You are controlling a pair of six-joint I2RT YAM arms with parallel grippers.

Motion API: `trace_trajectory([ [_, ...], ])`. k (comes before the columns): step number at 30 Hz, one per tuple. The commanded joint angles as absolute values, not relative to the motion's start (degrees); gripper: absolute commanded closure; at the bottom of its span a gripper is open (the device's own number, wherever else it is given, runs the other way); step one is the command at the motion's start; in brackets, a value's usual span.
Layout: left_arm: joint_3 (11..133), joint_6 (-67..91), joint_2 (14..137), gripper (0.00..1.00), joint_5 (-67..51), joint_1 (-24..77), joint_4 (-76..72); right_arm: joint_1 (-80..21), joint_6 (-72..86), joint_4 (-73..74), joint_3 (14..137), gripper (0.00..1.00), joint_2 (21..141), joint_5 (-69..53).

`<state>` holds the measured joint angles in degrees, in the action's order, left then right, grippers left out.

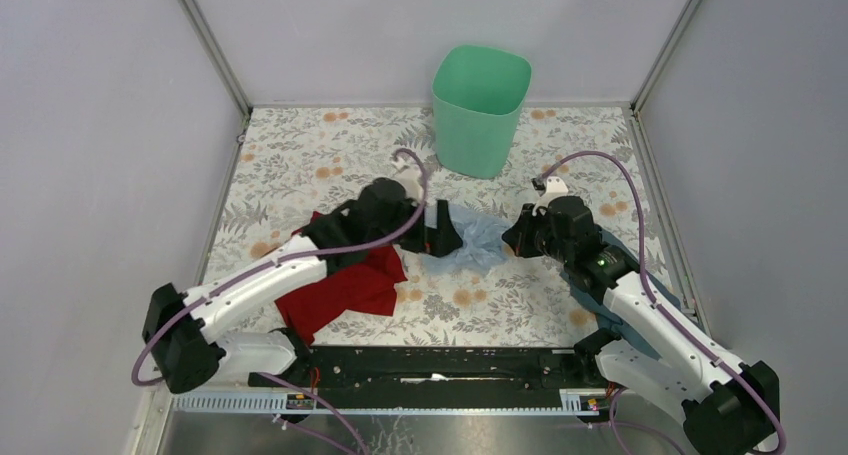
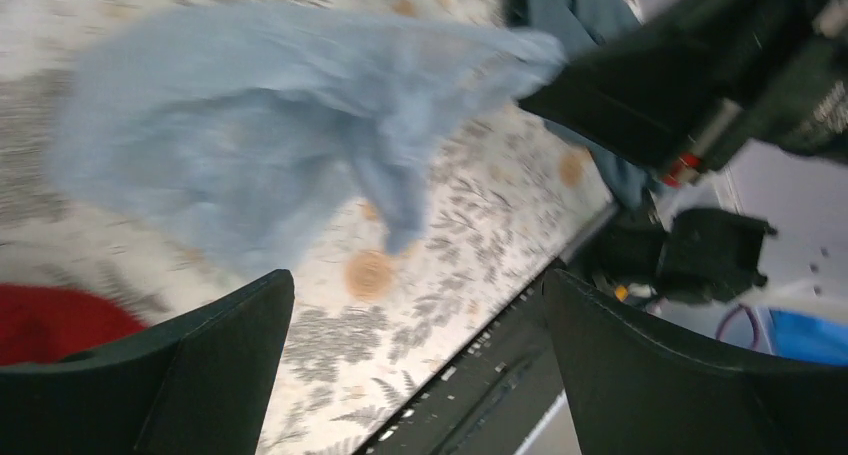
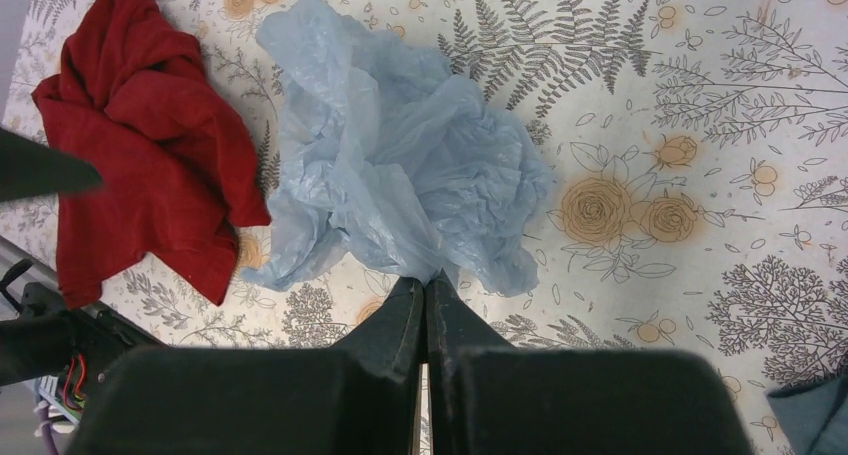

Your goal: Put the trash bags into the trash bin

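A crumpled light blue trash bag [image 1: 478, 239] hangs over the floral table between my two grippers. My right gripper [image 3: 425, 281] is shut on the bag's near edge [image 3: 400, 165], pinching a fold at its fingertips. In the top view the right gripper [image 1: 513, 239] sits at the bag's right side. At the bag's left side my left gripper [image 1: 443, 232] stands wide open. In the left wrist view, nothing is between the jaws of the left gripper [image 2: 415, 310], and the bag [image 2: 270, 125] stretches beyond them. The mint-green trash bin [image 1: 480, 110] stands upright at the back, apart from both arms.
A red cloth [image 1: 345, 285] lies under the left arm, left of the bag [image 3: 140, 145]. A dark teal cloth [image 1: 598, 275] lies under the right arm. Grey walls close in both sides. A black rail [image 1: 440, 365] runs along the near edge.
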<state>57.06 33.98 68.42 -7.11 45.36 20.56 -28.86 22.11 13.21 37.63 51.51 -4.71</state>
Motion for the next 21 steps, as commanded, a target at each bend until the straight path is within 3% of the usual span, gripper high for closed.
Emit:
trace_trajectory([
  [1,60.21,36.30,74.80,0.01,-7.11,53.52,14.33,-29.11,22.31,10.57,39.50,0.99,51.46,-7.10],
  [4,60.07,37.49,78.80,0.02,-6.36,56.06,11.66,-29.19,22.45,11.38,40.08,0.99,50.86,-7.36],
  [11,59.48,37.79,83.51,0.18,-0.58,56.63,10.95,-29.13,23.50,13.29,41.20,0.99,49.35,-7.88],
  [16,59.44,37.04,84.17,0.20,4.62,55.93,10.67,-29.11,24.27,14.37,41.31,0.99,48.46,-8.77],
  [19,60.37,36.93,85.54,0.39,3.32,55.11,9.62,-29.10,24.37,15.07,41.46,0.99,48.20,-8.79],
  [21,61.18,36.27,85.50,0.64,4.88,54.60,10.70,-29.12,24.07,16.27,41.87,0.99,48.12,-8.47],
])
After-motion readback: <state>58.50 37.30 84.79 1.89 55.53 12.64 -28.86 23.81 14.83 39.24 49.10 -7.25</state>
